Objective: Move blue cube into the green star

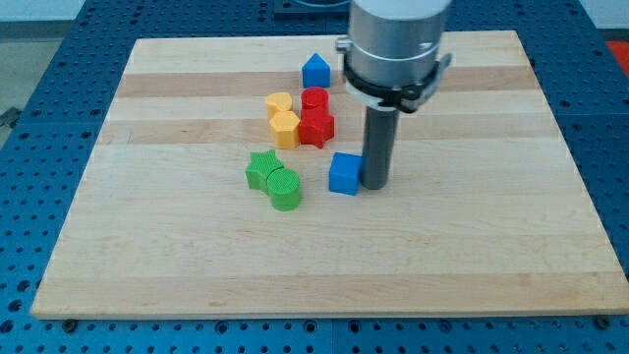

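The blue cube [344,173] sits near the board's middle. My tip [375,185] rests on the board right against the cube's right side. The green star [262,168] lies to the cube's left, about a cube's width of gap away from it. A green cylinder [285,189] touches the star on its lower right and sits between the star and the cube, slightly lower in the view.
A yellow heart-shaped block [279,103] and a yellow hexagon block [285,128] sit above the star. A red cylinder [314,99] and a red star [316,127] stand beside them. A blue house-shaped block [315,70] lies near the view's top. The wooden board [491,246] lies on a blue pegboard table.
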Controlling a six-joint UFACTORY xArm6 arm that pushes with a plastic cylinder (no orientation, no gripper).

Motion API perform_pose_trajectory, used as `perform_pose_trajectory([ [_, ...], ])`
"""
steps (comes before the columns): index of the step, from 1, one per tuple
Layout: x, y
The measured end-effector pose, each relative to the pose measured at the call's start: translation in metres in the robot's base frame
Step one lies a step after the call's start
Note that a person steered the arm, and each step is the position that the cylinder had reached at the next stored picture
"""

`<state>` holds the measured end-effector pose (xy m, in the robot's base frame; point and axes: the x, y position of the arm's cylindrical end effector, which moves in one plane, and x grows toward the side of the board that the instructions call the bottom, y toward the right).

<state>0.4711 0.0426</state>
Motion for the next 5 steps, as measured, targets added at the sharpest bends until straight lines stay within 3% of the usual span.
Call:
perform_pose_trajectory([
  [3,-0.004,-0.064],
  [4,-0.002,-0.048],
  [5,-0.004,0.022],
])
